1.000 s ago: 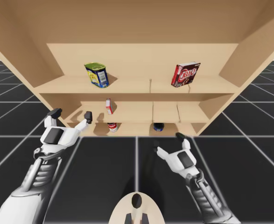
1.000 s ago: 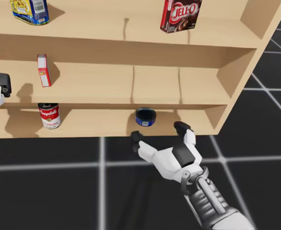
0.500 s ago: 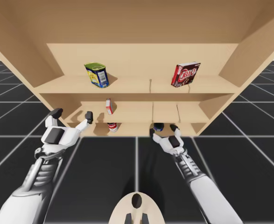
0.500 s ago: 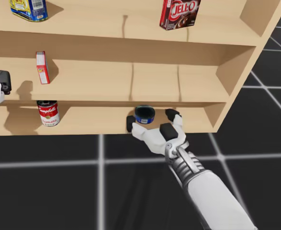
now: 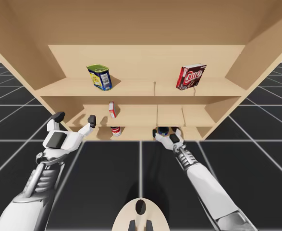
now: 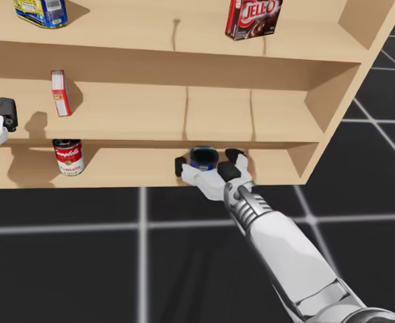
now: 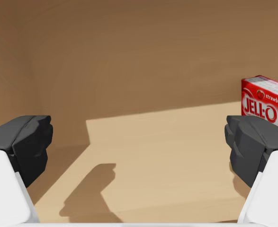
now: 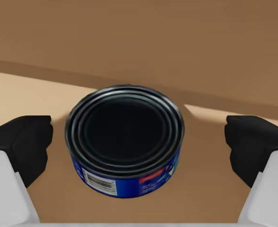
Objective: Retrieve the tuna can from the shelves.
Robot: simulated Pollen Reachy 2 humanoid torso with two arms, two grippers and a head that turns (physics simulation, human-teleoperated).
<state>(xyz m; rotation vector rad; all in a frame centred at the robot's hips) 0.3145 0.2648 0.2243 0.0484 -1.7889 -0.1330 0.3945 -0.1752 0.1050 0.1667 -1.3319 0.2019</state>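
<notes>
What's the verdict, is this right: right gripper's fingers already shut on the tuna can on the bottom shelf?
Not shut. The right wrist view shows the fingers of the right gripper open, one on each side of the tuna can, not touching it. The can does sit on the bottom shelf.

White arms [image 6: 284, 249], ribbed grey wrists [image 6: 247, 205], black-tipped hands [image 7: 141, 142].

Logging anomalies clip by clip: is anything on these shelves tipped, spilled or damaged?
Nothing stands out. The tuna can sits flat on the bottom shelf between my right claw's open fingers, untouched. The red-and-white can, the small red box, the dark red box and the blue-and-yellow can all stand upright.
</notes>
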